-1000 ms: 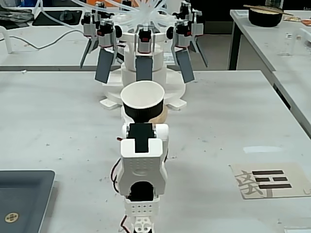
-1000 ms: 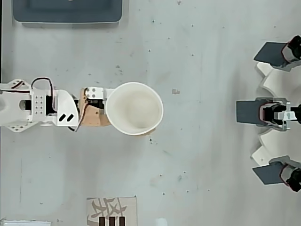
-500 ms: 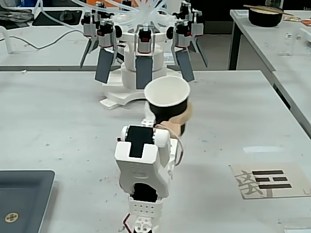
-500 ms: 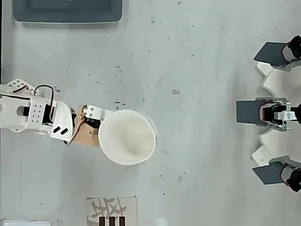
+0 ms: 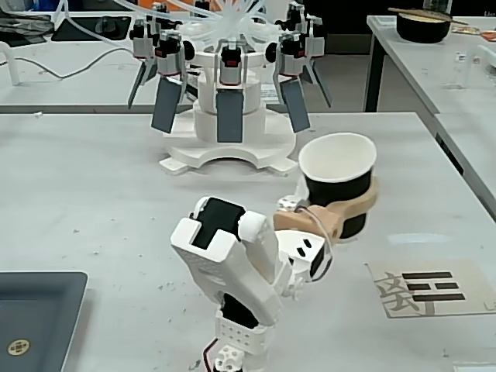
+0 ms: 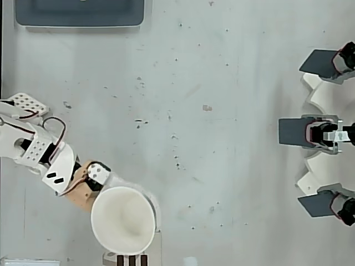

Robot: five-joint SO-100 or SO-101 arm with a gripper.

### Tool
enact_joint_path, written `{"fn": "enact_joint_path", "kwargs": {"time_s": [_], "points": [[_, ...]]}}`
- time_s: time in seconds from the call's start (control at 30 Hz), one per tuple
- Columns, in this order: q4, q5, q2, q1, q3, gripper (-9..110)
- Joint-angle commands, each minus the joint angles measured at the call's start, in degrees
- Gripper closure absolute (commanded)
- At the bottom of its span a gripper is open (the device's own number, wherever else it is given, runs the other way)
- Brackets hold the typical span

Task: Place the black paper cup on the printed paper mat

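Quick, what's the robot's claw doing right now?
Gripper: closed around the black paper cup, holding it upright above the table.

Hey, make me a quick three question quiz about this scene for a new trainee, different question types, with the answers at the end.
1. True or false: the gripper is closed around the black paper cup.
2. Multiple choice: in the fixed view, where is the printed paper mat relative to the cup? A) upper left of it B) lower right of it C) directly behind it
3. Fill in: in the overhead view, the dark grey tray sits at the ____ edge of the picture.

Key:
1. True; the tan fingers wrap the cup's black wall and it is held upright.
2. B
3. Top; the cup is near the bottom edge there, overlapping the top of the mat.
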Motion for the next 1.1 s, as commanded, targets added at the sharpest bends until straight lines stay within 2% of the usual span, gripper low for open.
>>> {"fn": "enact_joint_path", "kwargs": {"time_s": [0.0,0.5,1.07], "points": [[-2.02,0.0,1.05,3.43,0.35,95],[-6.24,2.02,-18.02,18.37,-13.97,96],[-8.96,3.43,-43.77,20.65,-35.86,96]]}}
